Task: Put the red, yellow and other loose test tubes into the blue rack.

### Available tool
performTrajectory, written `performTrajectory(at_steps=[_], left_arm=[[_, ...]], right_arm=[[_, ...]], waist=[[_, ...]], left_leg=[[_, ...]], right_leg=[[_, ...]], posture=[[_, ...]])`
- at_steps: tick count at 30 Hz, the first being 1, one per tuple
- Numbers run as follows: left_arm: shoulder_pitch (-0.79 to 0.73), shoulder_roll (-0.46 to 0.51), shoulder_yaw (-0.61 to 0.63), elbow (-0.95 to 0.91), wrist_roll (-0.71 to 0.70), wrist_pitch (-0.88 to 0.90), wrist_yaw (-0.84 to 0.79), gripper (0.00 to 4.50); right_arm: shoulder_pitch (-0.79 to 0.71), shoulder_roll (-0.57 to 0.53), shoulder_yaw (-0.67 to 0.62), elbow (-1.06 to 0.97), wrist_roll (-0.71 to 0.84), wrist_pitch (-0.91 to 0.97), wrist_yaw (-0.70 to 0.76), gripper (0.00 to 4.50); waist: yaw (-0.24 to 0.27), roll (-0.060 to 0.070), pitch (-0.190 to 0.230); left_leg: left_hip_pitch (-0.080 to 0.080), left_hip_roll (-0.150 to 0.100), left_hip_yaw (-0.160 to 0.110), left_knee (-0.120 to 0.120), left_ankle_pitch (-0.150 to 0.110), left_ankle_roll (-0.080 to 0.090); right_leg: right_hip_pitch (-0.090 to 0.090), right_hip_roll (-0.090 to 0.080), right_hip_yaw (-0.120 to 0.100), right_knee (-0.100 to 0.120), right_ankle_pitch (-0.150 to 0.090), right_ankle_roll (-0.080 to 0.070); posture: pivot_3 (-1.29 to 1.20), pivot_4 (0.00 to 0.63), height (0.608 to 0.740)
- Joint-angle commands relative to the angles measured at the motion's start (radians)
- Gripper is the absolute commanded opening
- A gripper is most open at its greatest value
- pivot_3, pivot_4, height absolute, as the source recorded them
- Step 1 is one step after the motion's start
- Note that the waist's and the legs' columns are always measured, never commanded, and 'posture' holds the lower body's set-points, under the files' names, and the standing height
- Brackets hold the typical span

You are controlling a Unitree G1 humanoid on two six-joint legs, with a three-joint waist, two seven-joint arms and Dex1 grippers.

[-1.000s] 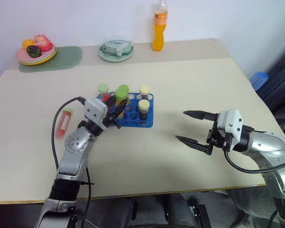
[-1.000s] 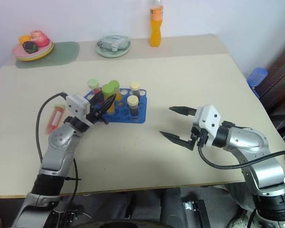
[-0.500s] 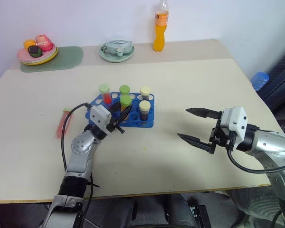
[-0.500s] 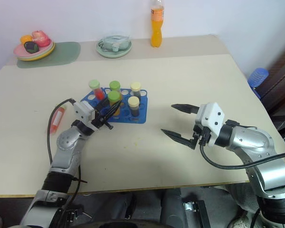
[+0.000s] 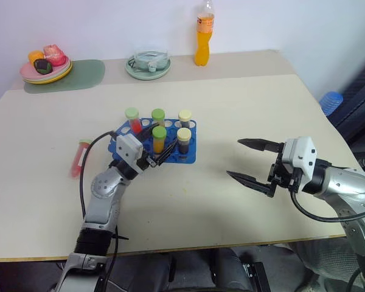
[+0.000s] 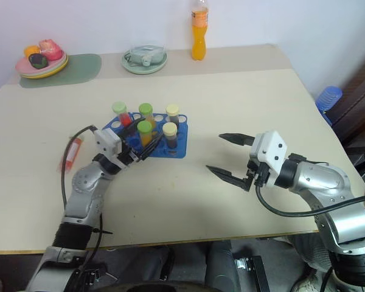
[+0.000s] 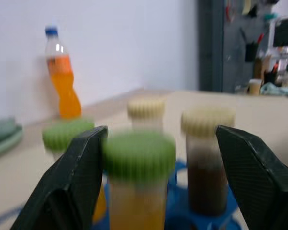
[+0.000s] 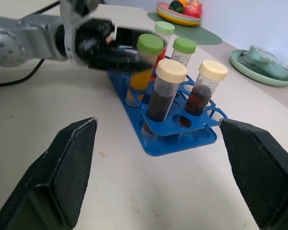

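Observation:
The blue rack (image 5: 170,153) stands left of the table's middle with several capped tubes upright in it. Among them are a yellow-orange tube with a green cap (image 5: 159,137) and a dark brown tube with a cream cap (image 5: 184,139). My left gripper (image 5: 160,152) is open, its fingers (image 7: 81,177) standing on either side of the green-capped tube (image 7: 138,177). A loose red tube (image 5: 79,157) lies flat on the table left of the rack. My right gripper (image 5: 233,158) hangs open and holds nothing, well right of the rack (image 8: 182,134).
An orange drink bottle (image 5: 204,33), a pale green dish (image 5: 148,64) and a plate of fruit (image 5: 46,63) on a green mat (image 5: 82,76) line the far edge. A stack of blue cups (image 5: 331,102) sits beyond the table's right side.
The left gripper lowered the green-capped yellow-orange tube into the rack, then opened and let it go; the tube now stands there on its own. The right arm kept still.

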Motion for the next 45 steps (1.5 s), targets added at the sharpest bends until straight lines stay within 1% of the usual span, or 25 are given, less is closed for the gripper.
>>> performTrajectory(at_steps=[1,3,4,7,9,12,14,15,16,18,20,22,24,26,29,32,38,41,43,45], left_arm=[[-0.004,0.023,0.045,-0.096,-0.043,0.002,0.000,3.79],[-0.013,0.037,0.065,-0.123,-0.056,0.020,0.012,3.79],[-0.025,0.041,0.091,-0.142,-0.091,0.059,0.036,3.79],[-0.063,0.072,0.186,-0.183,-0.223,0.233,0.126,3.79],[-0.083,0.115,0.250,-0.184,-0.311,0.390,0.196,3.79],[-0.107,0.173,0.363,-0.192,-0.384,0.503,0.297,3.79],[-0.102,0.273,0.359,-0.189,-0.286,0.679,0.423,3.79],[-0.105,0.322,0.370,-0.183,-0.296,0.816,0.481,3.79],[-0.110,0.352,0.379,-0.181,-0.312,0.911,0.519,3.79],[-0.119,0.395,0.424,-0.200,-0.384,1.043,0.546,3.79],[-0.132,0.511,0.401,-0.182,-0.390,1.226,0.514,3.79],[-0.183,0.628,0.345,-0.121,-0.383,1.490,0.513,3.79],[-0.227,0.680,0.324,-0.075,-0.378,1.597,0.493,3.79],[-0.289,0.702,0.295,-0.003,-0.346,1.683,0.491,3.79],[-0.348,0.710,0.242,0.083,-0.291,1.718,0.481,3.79],[-0.397,0.690,0.196,0.166,-0.239,1.707,0.472,3.79],[-0.516,0.600,0.116,0.336,-0.126,1.645,0.473,3.79],[-0.565,0.563,0.080,0.411,-0.085,1.642,0.458,3.79],[-0.596,0.535,0.057,0.462,-0.065,1.644,0.443,3.26],[-0.607,0.525,0.027,0.480,-0.044,1.639,0.424,2.49]], right_arm=[[-0.016,0.009,0.003,-0.003,0.004,-0.022,0.005,4.17],[-0.023,0.012,0.013,0.008,0.002,-0.027,0.009,4.17],[-0.031,0.014,0.021,0.017,0.001,-0.031,0.012,4.17],[-0.050,0.022,0.038,0.039,-0.001,-0.040,0.017,4.17],[-0.055,0.026,0.048,0.051,-0.006,-0.048,0.024,4.17],[-0.067,0.036,0.063,0.076,-0.013,-0.064,0.035,4.17],[-0.074,0.041,0.073,0.093,-0.020,-0.078,0.046,4.17],[-0.079,0.046,0.078,0.104,-0.024,-0.086,0.050,4.17],[-0.083,0.049,0.082,0.112,-0.026,-0.092,0.053,4.17],[-0.090,0.057,0.092,0.127,-0.034,-0.105,0.059,4.17],[-0.098,0.067,0.104,0.146,-0.040,-0.120,0.068,4.17],[-0.102,0.077,0.115,0.160,-0.049,-0.133,0.073,4.17],[-0.100,0.084,0.120,0.168,-0.054,-0.144,0.078,4.17],[-0.097,0.088,0.122,0.175,-0.057,-0.153,0.082,4.17],[-0.085,0.091,0.123,0.174,-0.058,-0.164,0.082,4.17],[-0.067,0.093,0.118,0.167,-0.060,-0.174,0.080,4.17],[-0.020,0.085,0.096,0.142,-0.061,-0.182,0.066,4.17],[0.005,0.084,0.088,0.115,-0.058,-0.173,0.051,4.17],[0.019,0.081,0.084,0.094,-0.053,-0.160,0.042,4.17],[0.030,0.077,0.081,0.076,-0.050,-0.152,0.037,4.17]], waist=[[0.000,0.000,0.000],[0.000,0.000,0.000],[0.000,0.000,0.000],[0.000,-0.001,0.000],[-0.001,0.000,0.000],[-0.003,0.000,0.000],[-0.002,-0.001,0.001],[-0.002,-0.001,0.001],[-0.002,-0.001,0.001],[-0.002,-0.001,0.001],[-0.002,-0.002,0.001],[-0.001,-0.002,0.002],[-0.003,-0.002,0.002],[-0.003,-0.001,0.002],[-0.004,-0.001,0.002],[-0.004,-0.001,0.002],[-0.001,-0.001,0.001],[-0.003,-0.001,0.001],[-0.004,-0.001,0.001],[-0.006,-0.001,0.001]], left_leg=[[0.000,0.000,0.000,0.000,0.000,0.000],[0.000,0.000,0.000,0.000,0.000,0.000],[0.000,0.000,0.000,0.000,0.000,0.000],[0.000,0.000,0.000,0.000,0.000,0.000],[0.000,0.001,0.000,0.000,0.000,0.000],[0.000,0.001,0.000,0.000,0.000,-0.001],[0.000,0.001,0.000,0.000,0.000,-0.001],[0.000,0.001,0.000,0.000,0.000,-0.001],[0.000,0.001,0.000,0.000,0.000,-0.001],[0.000,0.001,0.000,0.000,-0.001,-0.001],[0.000,0.001,0.000,0.000,-0.001,-0.001],[0.000,0.002,-0.001,0.000,-0.001,-0.002],[0.000,0.002,-0.001,0.000,-0.001,-0.002],[0.001,0.002,-0.001,-0.001,-0.001,-0.003],[0.001,0.003,-0.001,-0.001,-0.001,-0.003],[0.000,0.003,-0.001,-0.001,-0.001,-0.004],[0.000,0.003,-0.001,0.000,-0.001,-0.004],[0.000,0.003,-0.001,0.000,-0.001,-0.004],[0.000,0.003,-0.001,0.000,-0.001,-0.004],[0.000,0.003,0.000,0.000,-0.001,-0.004]], right_leg=[[0.000,0.000,0.000,0.000,0.000,0.000],[0.000,0.000,0.000,0.000,0.000,0.000],[0.000,0.000,0.000,0.000,0.000,0.000],[0.000,0.000,0.000,0.000,0.000,0.000],[0.000,0.001,0.000,0.001,0.000,0.000],[-0.001,0.002,0.000,0.001,0.000,0.000],[-0.001,0.002,0.000,0.001,0.000,0.000],[-0.001,0.002,0.000,0.001,0.000,0.000],[-0.001,0.002,0.000,0.001,0.000,0.000],[-0.001,0.002,0.001,0.002,0.000,0.000],[-0.002,0.003,0.001,0.002,0.000,0.000],[-0.002,0.004,0.000,0.002,0.000,0.000],[-0.002,0.004,0.000,0.003,0.000,0.000],[-0.002,0.004,0.000,0.003,0.000,0.000],[-0.003,0.005,0.000,0.003,0.000,-0.001],[-0.003,0.005,0.000,0.003,0.000,-0.001],[-0.003,0.005,0.000,0.003,0.000,-0.001],[-0.003,0.005,0.000,0.003,0.001,-0.001],[-0.003,0.005,0.000,0.003,0.001,-0.001],[-0.003,0.005,0.000,0.003,0.001,-0.001]], posture=[[0.00,0.150,0.740],[0.00,0.150,0.740],[0.00,0.150,0.740],[0.00,0.150,0.740],[0.00,0.150,0.740],[0.00,0.150,0.740],[0.00,0.150,0.740],[0.00,0.150,0.740],[0.00,0.150,0.740],[0.00,0.150,0.740],[0.00,0.150,0.740],[0.00,0.150,0.740],[0.00,0.150,0.740],[0.00,0.150,0.740],[0.00,0.150,0.740],[0.00,0.150,0.740],[0.00,0.150,0.740],[0.00,0.150,0.740],[0.00,0.150,0.740],[0.00,0.150,0.740]])
